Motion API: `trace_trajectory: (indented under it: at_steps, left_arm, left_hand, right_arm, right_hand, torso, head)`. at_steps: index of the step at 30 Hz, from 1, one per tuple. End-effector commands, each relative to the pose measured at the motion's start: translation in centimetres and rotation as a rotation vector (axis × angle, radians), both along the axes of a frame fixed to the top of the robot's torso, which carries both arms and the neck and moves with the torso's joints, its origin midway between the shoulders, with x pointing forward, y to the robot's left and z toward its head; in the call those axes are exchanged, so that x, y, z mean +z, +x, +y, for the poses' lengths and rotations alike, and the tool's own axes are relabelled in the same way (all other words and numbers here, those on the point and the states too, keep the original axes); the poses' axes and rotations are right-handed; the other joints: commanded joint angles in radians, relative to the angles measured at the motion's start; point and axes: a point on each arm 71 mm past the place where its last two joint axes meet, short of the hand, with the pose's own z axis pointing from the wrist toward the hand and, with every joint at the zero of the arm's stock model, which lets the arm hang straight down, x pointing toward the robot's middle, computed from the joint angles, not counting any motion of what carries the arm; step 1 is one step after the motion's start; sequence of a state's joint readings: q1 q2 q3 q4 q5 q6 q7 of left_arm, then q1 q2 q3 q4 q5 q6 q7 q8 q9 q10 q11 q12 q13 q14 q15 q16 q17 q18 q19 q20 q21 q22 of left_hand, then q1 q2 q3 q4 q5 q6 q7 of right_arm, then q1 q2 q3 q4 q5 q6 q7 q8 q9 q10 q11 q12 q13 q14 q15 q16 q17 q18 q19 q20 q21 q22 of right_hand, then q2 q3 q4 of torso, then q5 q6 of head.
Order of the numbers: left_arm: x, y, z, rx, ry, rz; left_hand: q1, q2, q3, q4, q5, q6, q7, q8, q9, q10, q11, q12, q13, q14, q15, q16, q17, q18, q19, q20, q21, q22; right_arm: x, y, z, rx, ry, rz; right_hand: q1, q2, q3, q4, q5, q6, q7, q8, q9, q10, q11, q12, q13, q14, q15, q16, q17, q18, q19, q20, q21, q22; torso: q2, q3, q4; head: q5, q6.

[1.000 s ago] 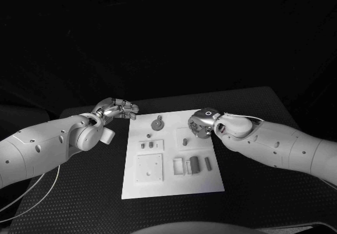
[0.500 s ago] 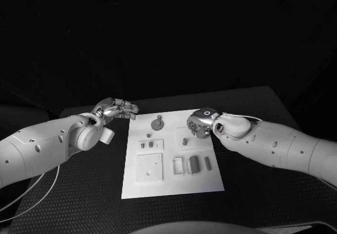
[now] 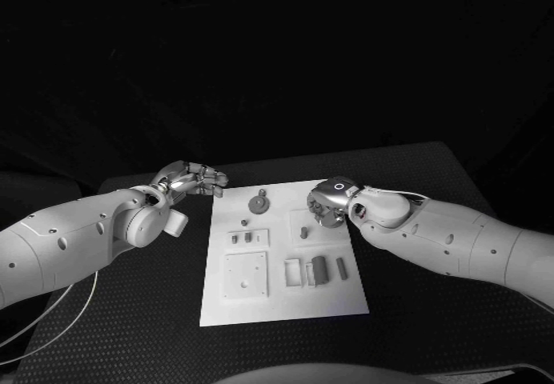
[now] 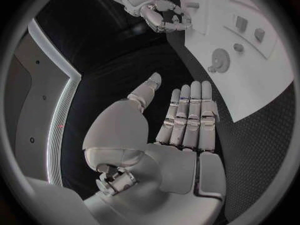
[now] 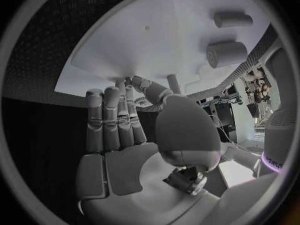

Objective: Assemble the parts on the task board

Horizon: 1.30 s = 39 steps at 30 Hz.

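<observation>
Hovering right hand point(image 3: 331, 202) over task board point(image 3: 335, 302), fingers point(image 5: 117, 116) near a peg point(image 5: 174, 83), left hand point(image 3: 190, 178) beside board

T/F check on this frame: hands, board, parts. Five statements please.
1. The white board lies between the two arms. True.
2. The left robot hand holds a gear. False: it holds nothing, and the gear lies on the board.
3. The right robot hand is over the board's far right part. True.
4. The left robot hand is above the middle of the board. False: it is off the board's far left corner.
5. The board hangs over the table edge. False: it lies wholly on the table.
</observation>
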<state>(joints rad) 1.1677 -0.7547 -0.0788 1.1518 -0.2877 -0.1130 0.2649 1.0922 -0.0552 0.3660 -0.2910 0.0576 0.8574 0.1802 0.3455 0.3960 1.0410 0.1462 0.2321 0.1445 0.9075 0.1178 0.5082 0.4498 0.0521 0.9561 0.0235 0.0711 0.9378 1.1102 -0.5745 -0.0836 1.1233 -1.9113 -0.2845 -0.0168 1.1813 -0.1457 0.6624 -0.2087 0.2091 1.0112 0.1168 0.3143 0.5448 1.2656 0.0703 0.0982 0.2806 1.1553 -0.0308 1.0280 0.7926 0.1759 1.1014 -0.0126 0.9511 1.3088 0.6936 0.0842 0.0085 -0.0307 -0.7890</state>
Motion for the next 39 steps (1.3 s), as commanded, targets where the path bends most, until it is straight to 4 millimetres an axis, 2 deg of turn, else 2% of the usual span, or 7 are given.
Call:
trace_trajectory:
  at_steps: [1,6,11,39]
  left_arm:
    - [0.08,0.03,-0.15,-0.004,-0.006,0.000]
    - [0.07,0.05,-0.06,-0.002,-0.003,0.001]
    - [0.06,0.07,0.04,0.001,0.001,0.001]
    - [0.02,0.12,0.10,0.001,0.006,0.002]
  left_hand:
    - [0.001,0.008,-0.006,-0.002,-0.003,-0.005,-0.003,0.001,-0.001,0.007,-0.003,-0.004,-0.002,0.009,0.001,-0.005,0.001,0.017,0.006,-0.003,0.002,-0.001]
    - [0.002,0.008,-0.006,-0.002,-0.003,-0.005,-0.003,0.001,-0.001,0.007,-0.003,-0.004,-0.002,0.009,0.000,-0.006,0.002,0.017,0.006,-0.003,0.002,-0.002]
    - [0.003,0.008,-0.007,-0.002,-0.003,-0.005,-0.003,0.001,-0.001,0.007,-0.003,-0.004,-0.003,0.010,0.000,-0.006,0.003,0.017,0.006,-0.004,0.002,-0.002]
    - [0.008,0.008,-0.010,-0.001,-0.003,-0.006,-0.002,0.000,-0.002,0.005,-0.002,-0.005,-0.007,0.012,0.000,-0.010,0.007,0.016,0.008,-0.004,0.002,-0.004]
  right_arm:
    - [-1.15,-0.60,0.24,0.013,-0.048,0.024]
    - [-1.21,-0.65,0.25,0.016,-0.067,0.017]
    - [-1.24,-0.70,0.28,0.020,-0.078,0.011]
    - [-0.61,-1.27,-0.04,0.025,-0.048,-0.033]
  right_hand:
    - [0.010,0.013,0.004,-0.012,-0.004,0.014,-0.001,0.009,0.004,0.017,-0.003,0.009,0.004,0.003,-0.012,-0.003,0.002,0.086,0.007,-0.007,0.006,0.017]
    - [0.021,0.032,0.007,-0.042,-0.003,0.028,-0.007,0.016,0.011,0.037,-0.011,0.013,0.010,0.011,-0.019,-0.007,0.004,0.086,0.010,-0.010,0.011,0.017]
    - [0.021,0.038,0.009,-0.054,-0.003,0.038,-0.011,0.020,0.015,0.049,-0.015,0.016,0.013,0.019,-0.022,-0.009,0.006,0.086,0.014,-0.011,0.015,0.017]
    - [0.016,0.038,0.012,-0.066,-0.003,0.057,-0.019,0.025,0.020,0.070,-0.023,0.018,0.020,0.041,-0.030,-0.006,0.014,0.086,0.028,-0.018,0.030,0.018]
  torso:
    - [0.000,0.0001,0.0005]
    - [0.000,-0.0006,0.0005]
    - [0.000,-0.0002,0.0002]
    - [0.000,-0.0007,-0.0006]
  head:
    - [0.000,-0.001]
    - [0.000,-0.002]
    - [0.001,-0.003]
    - [0.000,0.000]
